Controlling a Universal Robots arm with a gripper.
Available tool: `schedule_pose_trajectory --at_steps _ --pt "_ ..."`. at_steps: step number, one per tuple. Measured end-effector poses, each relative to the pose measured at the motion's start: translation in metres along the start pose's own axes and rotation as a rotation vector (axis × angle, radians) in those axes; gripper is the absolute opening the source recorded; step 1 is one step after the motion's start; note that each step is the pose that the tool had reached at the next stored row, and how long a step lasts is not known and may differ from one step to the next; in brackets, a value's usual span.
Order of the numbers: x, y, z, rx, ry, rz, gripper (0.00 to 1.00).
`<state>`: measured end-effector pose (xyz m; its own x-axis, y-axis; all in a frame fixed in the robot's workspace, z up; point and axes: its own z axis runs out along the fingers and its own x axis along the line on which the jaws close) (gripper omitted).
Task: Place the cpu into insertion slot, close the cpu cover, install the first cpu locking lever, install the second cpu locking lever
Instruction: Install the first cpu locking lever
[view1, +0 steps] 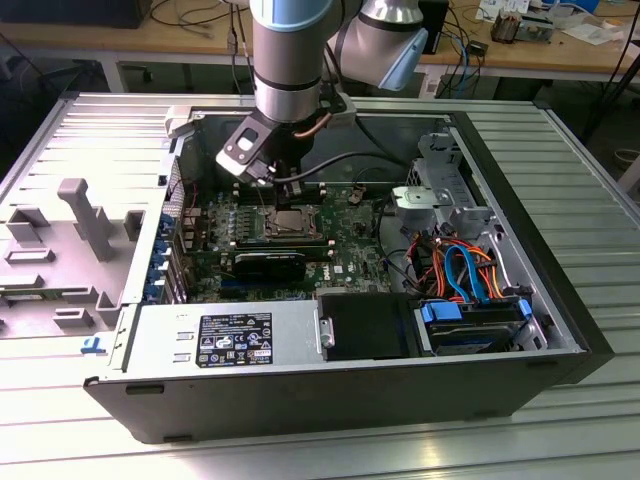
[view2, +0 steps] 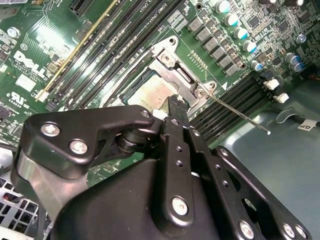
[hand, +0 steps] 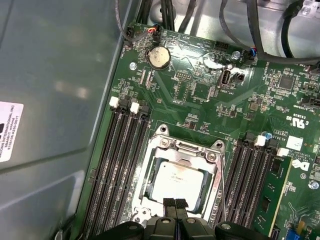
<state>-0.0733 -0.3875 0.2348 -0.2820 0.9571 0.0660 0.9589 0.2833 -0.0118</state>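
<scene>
The cpu (hand: 177, 182) lies flat in the insertion slot (hand: 150, 165), its silvery top showing through the window of the cpu cover (hand: 186, 149), which is down over it. My gripper (hand: 175, 204) hangs just above the near edge of the cover, fingers pressed together with nothing between them. In the second wrist view the fingertips (view2: 173, 106) stand over the cpu (view2: 152, 94) beside the cover's hinge plate (view2: 176, 66). One thin locking lever (view2: 240, 114) sticks out from the socket corner, unlatched. In the exterior view the gripper (view1: 291, 192) is right over the socket (view1: 292, 222).
Long black memory slots (hand: 117, 165) flank the socket on both sides (hand: 252, 175). A coin battery (hand: 159, 57) and black cables (hand: 165, 20) lie beyond it. The grey case wall (hand: 50, 100) stands close by. A power supply (view1: 225, 340) and drive bay with coloured cables (view1: 465, 270) fill the case's front.
</scene>
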Motion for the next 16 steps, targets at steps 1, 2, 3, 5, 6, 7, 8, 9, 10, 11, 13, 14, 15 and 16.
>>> schedule_pose_trajectory --at_steps 1,2,3,5,6,7,8,9,10,11,13,14,15,16 --pt "0.0000 0.0000 0.0000 0.0003 0.0000 -0.004 0.11" --pt "0.0000 0.0000 0.0000 0.0005 -0.0001 -0.008 0.11" --pt "0.0000 0.0000 0.0000 0.0007 -0.0001 -0.011 0.11" --pt "0.0000 0.0000 0.0000 0.0012 -0.0002 -0.018 0.11" --pt "0.0000 0.0000 0.0000 0.0014 -0.0002 -0.022 0.11" --pt "0.0000 0.0000 0.0000 0.0017 -0.0003 -0.026 0.11" --pt "0.0000 0.0000 0.0000 0.0020 -0.0004 -0.030 0.11" --pt "0.0000 0.0000 0.0000 0.0023 -0.0004 -0.035 0.11" --pt "0.0000 0.0000 0.0000 0.0025 -0.0004 -0.038 0.11" --pt "0.0000 0.0000 0.0000 0.0028 -0.0005 -0.042 0.11" --pt "0.0000 0.0000 0.0000 0.0035 -0.0006 -0.052 0.11" --pt "0.0000 0.0000 0.0000 0.0037 -0.0006 -0.055 0.11" --pt "0.0000 0.0000 0.0000 0.0039 -0.0007 -0.059 0.11" --pt "0.0000 0.0000 0.0000 0.0042 -0.0008 -0.063 0.11"
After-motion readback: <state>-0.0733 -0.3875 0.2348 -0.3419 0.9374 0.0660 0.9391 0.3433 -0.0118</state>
